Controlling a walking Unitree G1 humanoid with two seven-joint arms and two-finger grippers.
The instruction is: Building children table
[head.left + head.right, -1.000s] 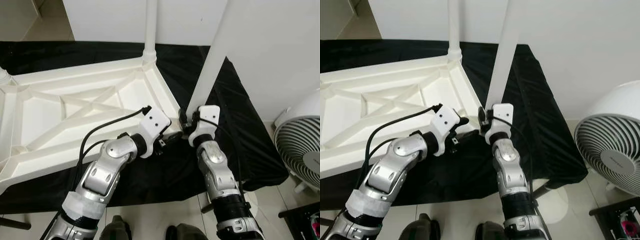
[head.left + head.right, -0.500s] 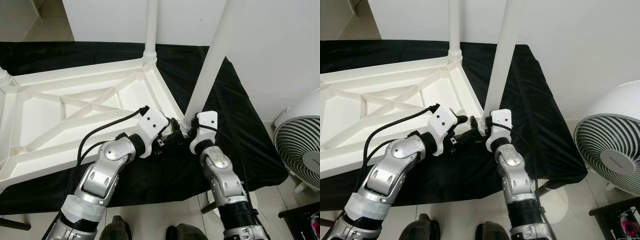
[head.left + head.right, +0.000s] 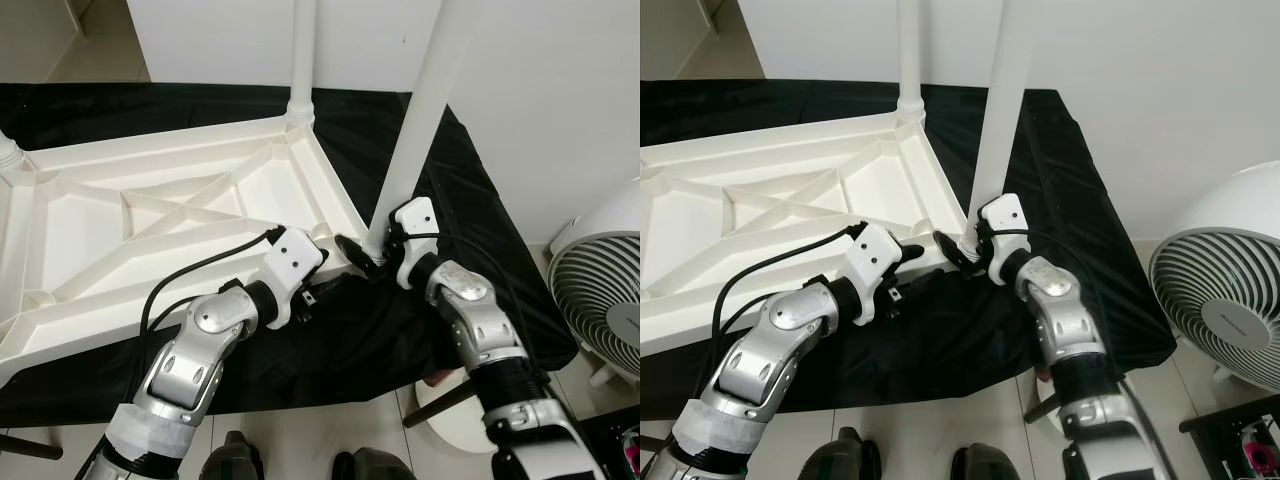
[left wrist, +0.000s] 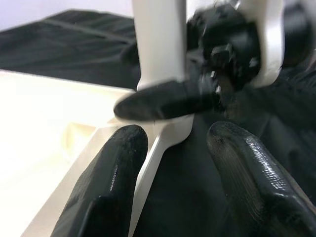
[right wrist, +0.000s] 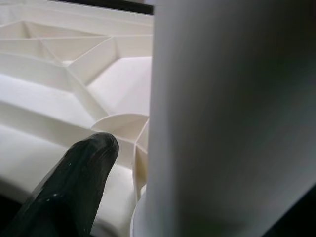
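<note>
A white plastic tabletop [image 3: 150, 215] lies upside down on a black cloth. One white leg [image 3: 302, 60] stands upright in its far corner. A second white leg [image 3: 418, 130] stands at the near right corner socket [image 5: 118, 128], leaning slightly. My right gripper [image 3: 372, 252] is shut on this leg's lower end, one black finger [image 4: 163, 101] lying across it. My left gripper [image 4: 177, 182] is open just in front of that corner, its fingers [image 4: 111, 192] either side of the tabletop's edge, close to the right gripper.
The black cloth [image 3: 480, 230] hangs over the support's right edge. A white fan [image 3: 600, 300] stands on the floor at the right. A white wall rises behind. Another leg stub [image 3: 8, 155] sits at the far left corner. A round white base [image 3: 450, 405] is below the cloth.
The right arm has swung its elbow out to the right and brought the leg's base onto the corner socket. The left gripper has drawn back slightly to the left.
</note>
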